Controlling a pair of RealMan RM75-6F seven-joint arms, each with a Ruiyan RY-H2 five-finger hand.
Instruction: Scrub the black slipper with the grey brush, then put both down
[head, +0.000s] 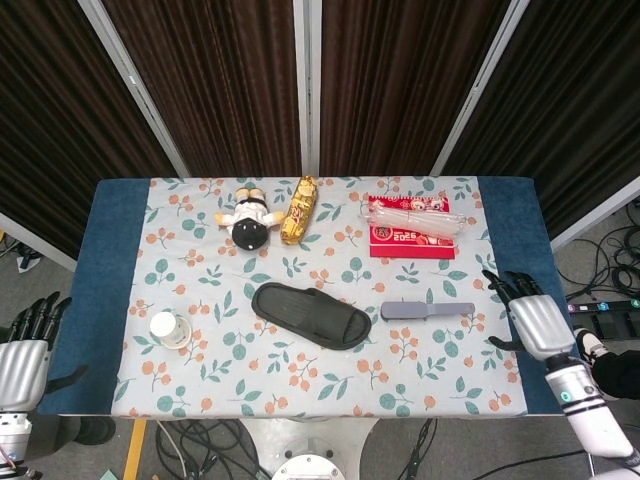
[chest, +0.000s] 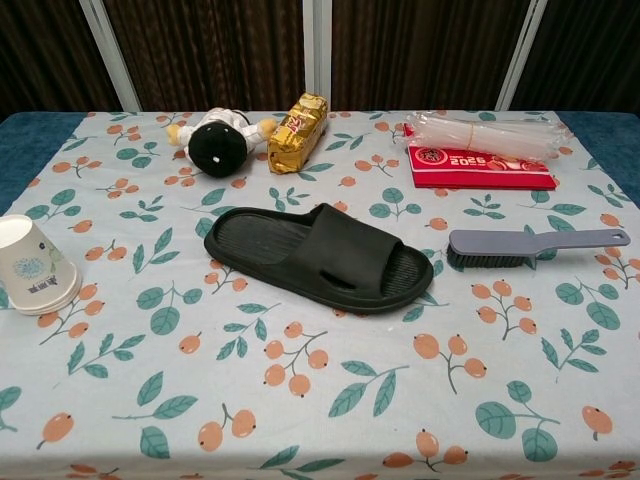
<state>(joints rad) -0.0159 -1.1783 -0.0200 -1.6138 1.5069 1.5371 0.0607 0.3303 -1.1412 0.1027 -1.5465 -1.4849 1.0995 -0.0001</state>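
Note:
The black slipper (head: 311, 315) (chest: 318, 256) lies flat in the middle of the floral cloth. To its right lies the grey brush (head: 426, 311) (chest: 534, 247), bristles down, handle pointing right. My right hand (head: 537, 320) hovers over the table's right blue margin, just right of the brush handle, fingers spread and holding nothing. My left hand (head: 27, 345) stays off the table's left edge, low, fingers apart and empty. The chest view shows neither hand.
A paper cup (head: 170, 329) (chest: 32, 266) lies at the left. Along the back sit a plush doll (head: 250, 217), a gold snack pack (head: 299, 209) and a red packet under a clear bag (head: 413, 226).

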